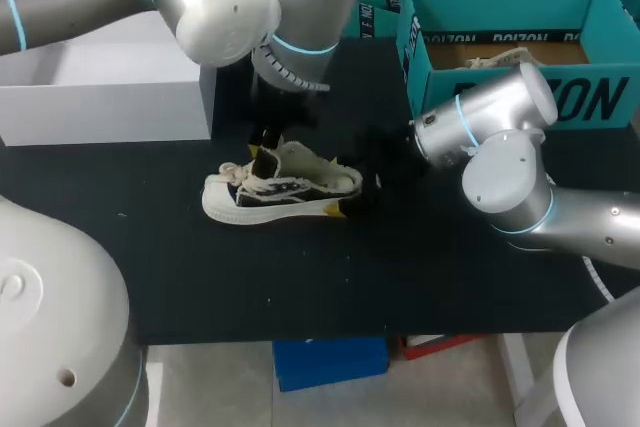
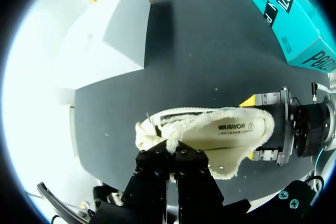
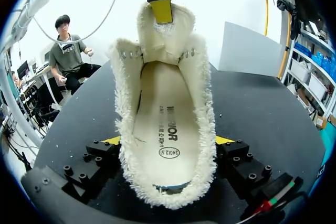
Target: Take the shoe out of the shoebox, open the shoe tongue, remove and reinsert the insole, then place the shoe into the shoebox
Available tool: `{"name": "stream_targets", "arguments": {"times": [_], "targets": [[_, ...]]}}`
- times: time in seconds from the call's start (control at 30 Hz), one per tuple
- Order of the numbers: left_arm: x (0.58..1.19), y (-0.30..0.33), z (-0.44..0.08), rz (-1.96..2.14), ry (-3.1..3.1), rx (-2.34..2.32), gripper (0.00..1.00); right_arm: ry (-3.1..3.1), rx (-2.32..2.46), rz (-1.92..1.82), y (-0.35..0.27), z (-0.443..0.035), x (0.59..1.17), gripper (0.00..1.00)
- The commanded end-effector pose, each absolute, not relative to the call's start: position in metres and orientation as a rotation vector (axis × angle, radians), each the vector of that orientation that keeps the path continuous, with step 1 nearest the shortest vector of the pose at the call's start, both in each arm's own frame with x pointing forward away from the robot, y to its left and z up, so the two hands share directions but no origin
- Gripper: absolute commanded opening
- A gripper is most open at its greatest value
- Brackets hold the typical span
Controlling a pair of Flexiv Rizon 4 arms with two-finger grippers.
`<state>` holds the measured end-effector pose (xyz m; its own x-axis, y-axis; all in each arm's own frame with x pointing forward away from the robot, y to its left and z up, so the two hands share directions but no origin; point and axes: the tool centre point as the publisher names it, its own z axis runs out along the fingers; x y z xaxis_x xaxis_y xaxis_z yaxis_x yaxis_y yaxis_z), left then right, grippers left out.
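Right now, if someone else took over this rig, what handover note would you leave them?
Left gripper: shut on the tongue, holding it up and away from the opening.
Right gripper: shut on the shoe at its heel, one finger on each side.
The shoe stands on its sole on the table. The shoebox sits open at the far right.
Done: shoe out, tongue open.
Left: the insole is still inside. Remove it, reinsert it, then box the shoe.
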<state>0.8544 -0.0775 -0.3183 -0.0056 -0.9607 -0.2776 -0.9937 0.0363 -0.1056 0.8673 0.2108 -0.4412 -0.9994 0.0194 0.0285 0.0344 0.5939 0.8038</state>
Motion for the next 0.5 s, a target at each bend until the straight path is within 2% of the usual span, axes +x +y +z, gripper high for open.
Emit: {"name": "stream_targets", "arguments": {"times": [0.03,0.5], "targets": [[0.841,-0.062,-0.318,-0.075,2.111,-2.041,0.0,-2.79,-0.048,-1.405,0.214,-0.445,0.87,0.0],[0.837,-0.028,-0.34,-0.269,2.038,-2.195,0.0,-2.79,-0.048,-1.405,0.214,-0.445,0.87,0.0]]}}
